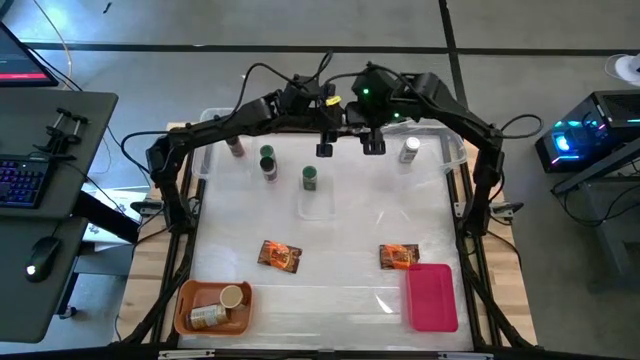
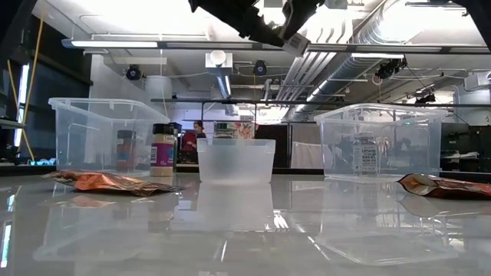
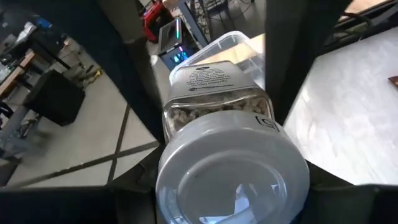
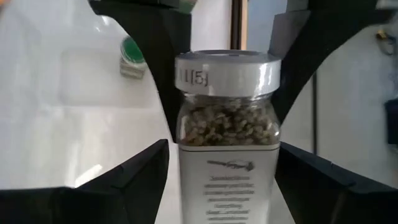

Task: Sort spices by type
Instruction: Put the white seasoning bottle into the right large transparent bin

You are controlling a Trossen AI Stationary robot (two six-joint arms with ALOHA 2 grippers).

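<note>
— Both arms are reaching in over the far middle of the table, wrists almost meeting, well clear of the surface.
— And the left gripper (image 3: pixel 231 155)?
— Clamped on a spice jar (image 3: pixel 217 118). The right gripper (image 4: pixel 227 124) faces it head-on.

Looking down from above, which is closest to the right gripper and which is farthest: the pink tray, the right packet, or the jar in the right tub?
From the right gripper:
1. Jar in the right tub, just beside it at the back.
2. Right packet, toward the front.
3. Pink tray, front right corner.
</note>
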